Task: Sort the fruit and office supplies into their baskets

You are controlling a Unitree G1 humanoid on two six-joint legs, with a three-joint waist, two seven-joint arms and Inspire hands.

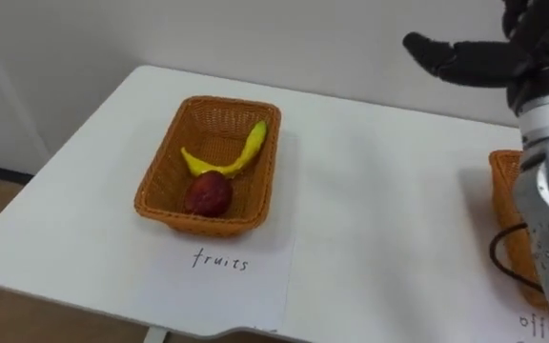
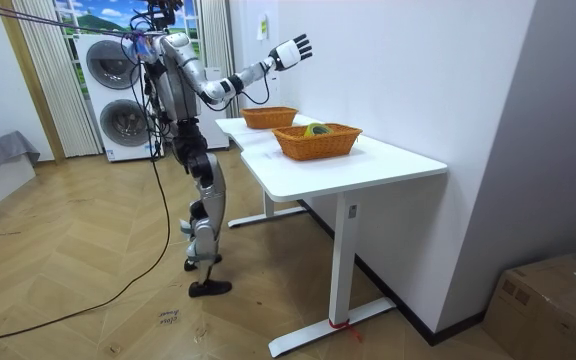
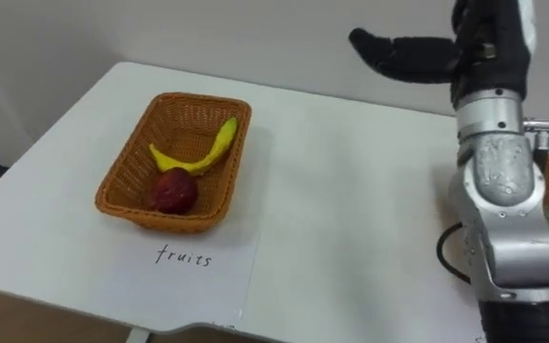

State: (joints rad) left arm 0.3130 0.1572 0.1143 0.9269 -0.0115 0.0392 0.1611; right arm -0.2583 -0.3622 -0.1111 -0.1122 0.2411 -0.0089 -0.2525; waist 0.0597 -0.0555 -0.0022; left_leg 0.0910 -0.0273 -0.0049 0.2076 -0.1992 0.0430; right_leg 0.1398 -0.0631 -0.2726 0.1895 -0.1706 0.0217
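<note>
With your right hand (image 1: 465, 59) raised at one o'clock, fingers spread and empty, and the yellow banana (image 3: 198, 152) and dark red round fruit (image 3: 173, 191) in the woven wicker basket (image 3: 122, 195) at ten o'clock, a careless lowering could clip the second wicker basket (image 1: 501, 181) at three o'clock.

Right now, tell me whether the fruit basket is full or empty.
Partly filled: the fruit basket holds a banana and a dark red fruit.

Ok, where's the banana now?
In the left eye view the banana lies in the basket on the table's left side, just behind the red fruit.
</note>
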